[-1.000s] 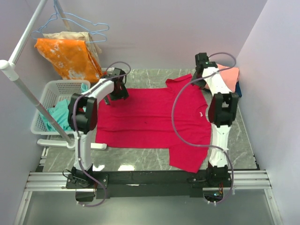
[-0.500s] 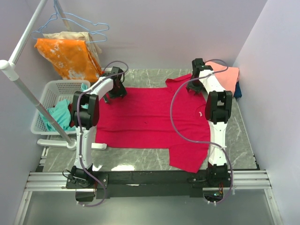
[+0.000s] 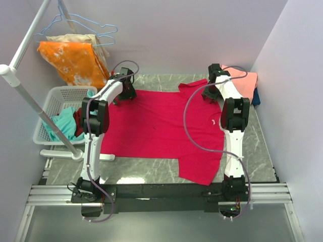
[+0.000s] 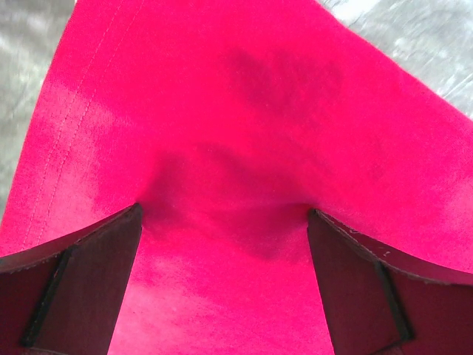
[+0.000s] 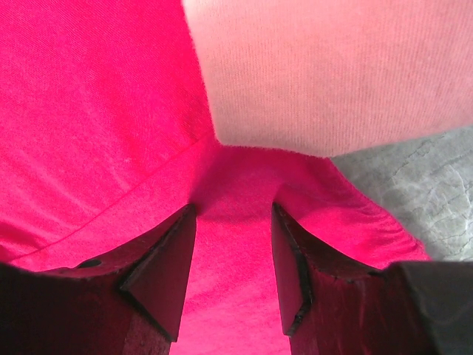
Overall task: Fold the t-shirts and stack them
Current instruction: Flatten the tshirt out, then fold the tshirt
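Note:
The crimson-red t-shirt (image 3: 161,126) lies spread flat on the grey marble table (image 3: 151,169). My left gripper (image 3: 123,92) is at the shirt's far left corner. In the left wrist view its jaws (image 4: 223,211) stand wide open, pressed down on the red cloth (image 4: 244,111). My right gripper (image 3: 209,93) is at the shirt's far right sleeve. In the right wrist view it (image 5: 230,211) is partly open, with red cloth (image 5: 96,111) bunched between the fingers. The salmon-pink t-shirt (image 3: 245,83) lies folded at the far right on the dark blue one (image 3: 257,97). The pink one (image 5: 332,66) shows just beyond my right fingers.
A white basket (image 3: 53,108) holding teal cloth (image 3: 63,126) stands left of the table. An orange white-blotched cloth (image 3: 75,60) hangs on a hanger from the white rack pole (image 3: 20,85). Walls close in at the back and right.
My left gripper has moved up to the shirt's far left corner. My right gripper has come down from near the pink shirt onto the red sleeve.

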### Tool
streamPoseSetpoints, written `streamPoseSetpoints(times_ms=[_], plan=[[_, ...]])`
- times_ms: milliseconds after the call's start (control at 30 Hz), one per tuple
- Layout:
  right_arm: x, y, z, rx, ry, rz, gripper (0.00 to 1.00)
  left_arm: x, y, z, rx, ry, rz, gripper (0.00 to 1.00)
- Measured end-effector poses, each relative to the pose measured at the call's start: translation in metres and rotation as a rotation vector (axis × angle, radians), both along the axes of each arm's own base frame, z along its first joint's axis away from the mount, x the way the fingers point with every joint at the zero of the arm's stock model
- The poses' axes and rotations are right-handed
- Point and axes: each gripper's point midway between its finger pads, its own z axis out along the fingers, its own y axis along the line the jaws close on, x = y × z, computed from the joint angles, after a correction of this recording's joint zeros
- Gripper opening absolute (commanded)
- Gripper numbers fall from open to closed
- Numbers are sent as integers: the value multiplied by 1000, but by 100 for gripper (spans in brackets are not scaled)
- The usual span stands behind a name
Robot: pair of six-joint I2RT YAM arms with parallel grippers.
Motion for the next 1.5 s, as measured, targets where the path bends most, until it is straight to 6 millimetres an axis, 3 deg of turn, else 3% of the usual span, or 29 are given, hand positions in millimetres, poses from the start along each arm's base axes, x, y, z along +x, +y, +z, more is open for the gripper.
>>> streamPoseSetpoints(times_ms=[333, 433, 567, 633, 733, 900, 1033, 1133, 1233, 1400, 1500], plan=[[5, 0, 4, 1, -36, -12, 52, 9, 3, 1, 11, -26, -29, 99], [10, 0, 14, 2, -72, -7, 54, 6, 4, 2, 10, -40, -40, 99], [25, 0, 50, -3, -178, 16, 57, -11, 8, 7, -7, -43, -68, 99], [33, 0, 74, -8, -244, 27, 69, -18, 8, 14, -19, -56, -87, 99], [40, -4, 121, -31, -371, 42, 83, -21, 9, 38, -34, -122, -116, 100], [28, -10, 192, -85, -544, 50, 85, -21, 5, 90, -57, -252, -159, 99], [8, -11, 231, -104, -619, 61, 79, -25, 5, 129, -57, -332, -182, 99], [-12, -6, 233, -106, -611, 79, 75, -38, 7, 142, -40, -337, -186, 99], [-46, 3, 207, -101, -533, 105, 71, -62, 11, 139, -12, -284, -180, 100], [-131, 18, 156, -46, -369, 141, 70, -115, 20, 112, -8, -148, -162, 99], [-186, 28, 151, -14, -339, 157, 70, -154, 27, 98, -15, -63, -139, 99]])
